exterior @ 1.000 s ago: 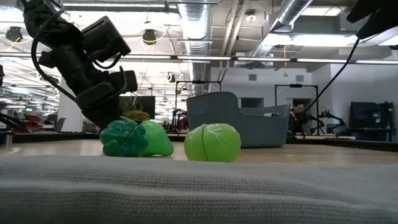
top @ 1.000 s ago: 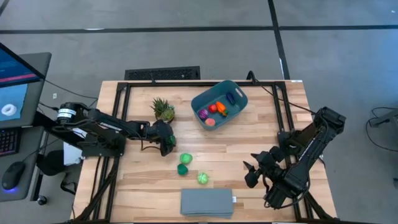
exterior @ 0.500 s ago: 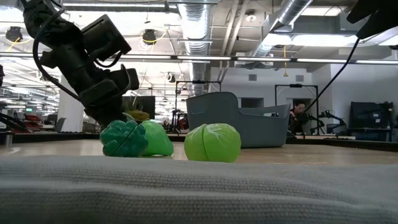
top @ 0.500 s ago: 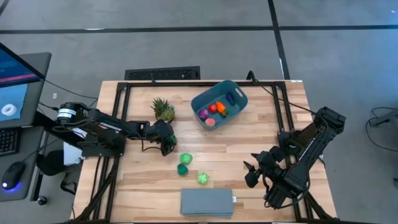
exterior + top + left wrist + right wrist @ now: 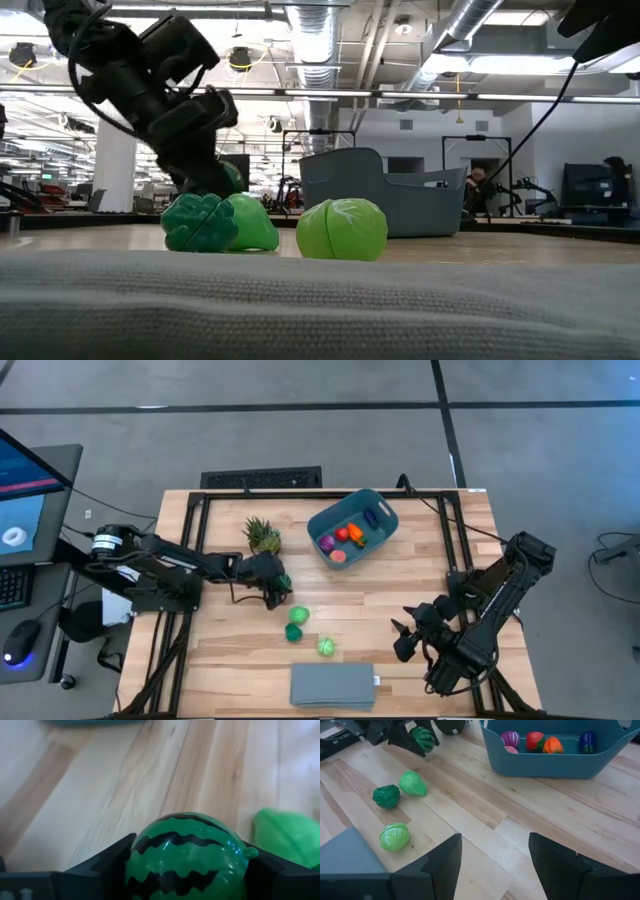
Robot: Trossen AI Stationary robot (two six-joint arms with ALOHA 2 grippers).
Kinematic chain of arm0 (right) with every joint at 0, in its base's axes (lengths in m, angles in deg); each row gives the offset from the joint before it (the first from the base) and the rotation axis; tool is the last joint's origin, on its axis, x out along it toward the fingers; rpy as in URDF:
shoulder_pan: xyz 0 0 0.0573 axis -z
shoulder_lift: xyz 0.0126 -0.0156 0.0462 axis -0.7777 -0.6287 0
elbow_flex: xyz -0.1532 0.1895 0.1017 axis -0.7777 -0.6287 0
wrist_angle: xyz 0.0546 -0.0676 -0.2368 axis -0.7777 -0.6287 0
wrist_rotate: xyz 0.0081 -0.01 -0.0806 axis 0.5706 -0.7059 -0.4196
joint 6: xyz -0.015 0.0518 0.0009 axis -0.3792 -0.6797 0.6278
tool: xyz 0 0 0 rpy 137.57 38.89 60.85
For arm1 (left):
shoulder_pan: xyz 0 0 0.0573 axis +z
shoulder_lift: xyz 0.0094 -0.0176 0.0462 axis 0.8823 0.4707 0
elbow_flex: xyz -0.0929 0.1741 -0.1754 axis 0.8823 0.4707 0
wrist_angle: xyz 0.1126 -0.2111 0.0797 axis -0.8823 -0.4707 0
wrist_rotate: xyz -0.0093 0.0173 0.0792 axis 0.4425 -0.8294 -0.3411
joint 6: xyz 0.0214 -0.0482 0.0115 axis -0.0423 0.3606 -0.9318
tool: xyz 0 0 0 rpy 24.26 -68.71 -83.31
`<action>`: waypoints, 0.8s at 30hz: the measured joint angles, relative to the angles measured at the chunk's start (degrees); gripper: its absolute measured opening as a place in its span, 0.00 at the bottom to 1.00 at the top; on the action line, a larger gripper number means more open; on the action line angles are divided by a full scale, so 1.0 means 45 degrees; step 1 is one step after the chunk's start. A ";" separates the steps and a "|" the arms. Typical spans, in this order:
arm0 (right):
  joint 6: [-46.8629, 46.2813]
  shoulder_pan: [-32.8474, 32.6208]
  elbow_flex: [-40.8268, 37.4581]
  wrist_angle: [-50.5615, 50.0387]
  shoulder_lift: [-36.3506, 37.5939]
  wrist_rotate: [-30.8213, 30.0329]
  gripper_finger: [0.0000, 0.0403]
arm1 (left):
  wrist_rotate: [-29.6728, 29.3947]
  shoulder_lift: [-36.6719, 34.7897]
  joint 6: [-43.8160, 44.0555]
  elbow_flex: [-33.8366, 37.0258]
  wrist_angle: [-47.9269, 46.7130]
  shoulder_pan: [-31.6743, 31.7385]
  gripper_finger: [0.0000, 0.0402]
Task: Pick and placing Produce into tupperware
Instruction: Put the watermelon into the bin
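My left gripper (image 5: 281, 585) has its jaws pinching the striped melon (image 5: 186, 854), lifted clear of the tabletop (image 5: 420, 575) for carrying to the bin (image 5: 352, 525). Three green toys (image 5: 296, 615) wait below; right gripper (image 5: 405, 632) idles, jaws spread.

Left arm (image 5: 165, 565): we record matte black links, white collar band with dark lettering near base, thin black cable looping along forearm.
Left gripper (image 5: 279, 586): black, boxy wrist housing; in low view we note blocky camera module and loose black cables above it; fingers (image 5: 102, 862) flat-faced, angular, dark plastic.
Right arm (image 5: 495, 595): same matte black finish, chunky joints, cable bundle trailing toward table edge.
Right gripper (image 5: 495, 852): we log two broad dark fingers (image 5: 437, 857) with bevelled inner faces.
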State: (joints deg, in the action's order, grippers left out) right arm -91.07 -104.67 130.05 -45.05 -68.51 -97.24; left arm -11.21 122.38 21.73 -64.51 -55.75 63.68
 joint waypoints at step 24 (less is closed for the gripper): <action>-0.0005 0.0005 0.0000 -0.0032 -0.0005 -0.0005 0.63 | 0.0223 -0.0002 -0.2969 -0.4211 0.0366 0.1372 0.63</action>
State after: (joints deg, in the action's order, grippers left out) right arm -91.09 -104.65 130.05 -45.20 -68.53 -97.26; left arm -10.21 122.37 8.37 -83.46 -54.10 69.86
